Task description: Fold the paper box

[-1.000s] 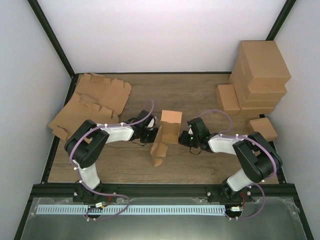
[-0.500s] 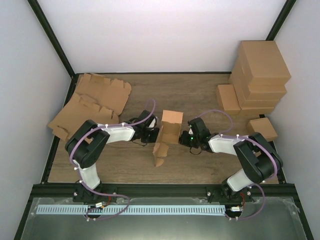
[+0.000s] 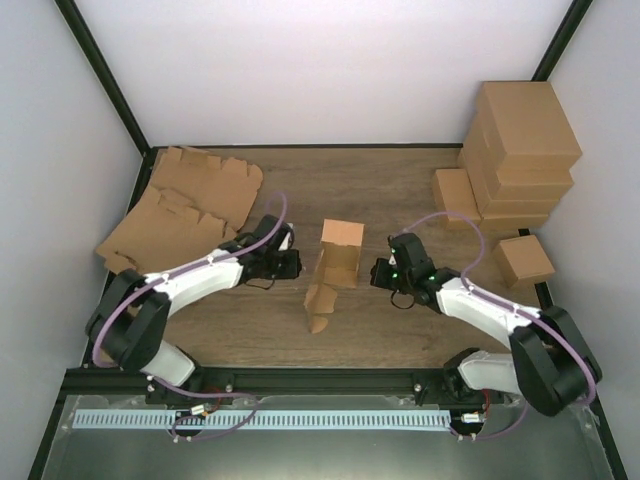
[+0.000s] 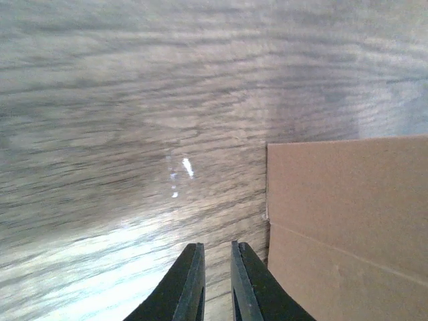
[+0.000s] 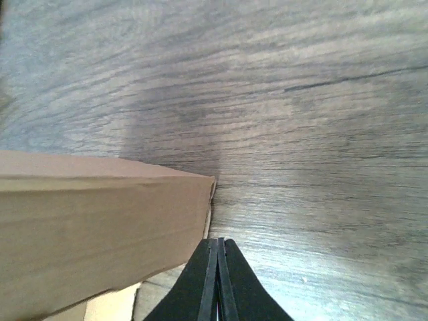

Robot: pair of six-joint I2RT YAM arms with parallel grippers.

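The paper box [image 3: 337,262] stands in the middle of the worktop [image 3: 400,190], half formed: a tall upright body with a loose flap trailing toward the near edge. My left arm [image 3: 200,278] reaches in from the left and my right arm [image 3: 480,305] from the right. Seen from above, both arm ends sit just clear of the box, with a strip of wood showing on each side.

Left wrist view: the left fingers [image 4: 188,281] are parted by a narrow slit. Bare wood shows through it and nothing is between them. The box's brown panel fills the lower right of that view, with a crease running across it. Its upright edge is just beside the right-hand finger, and I can't tell whether it brushes it.

Right wrist view: the right fingers [image 5: 234,287] are pressed tight together, gripping nothing. The box lies to their left, its corner just beyond the tips and its edge running down close alongside them. I can't say from this view whether they touch, though the top view shows a gap.

At the back left lie flat cardboard blanks [image 3: 195,200]. At the back right is a stack of bigger cartons [image 3: 520,140], with a small carton [image 3: 525,258] in front.
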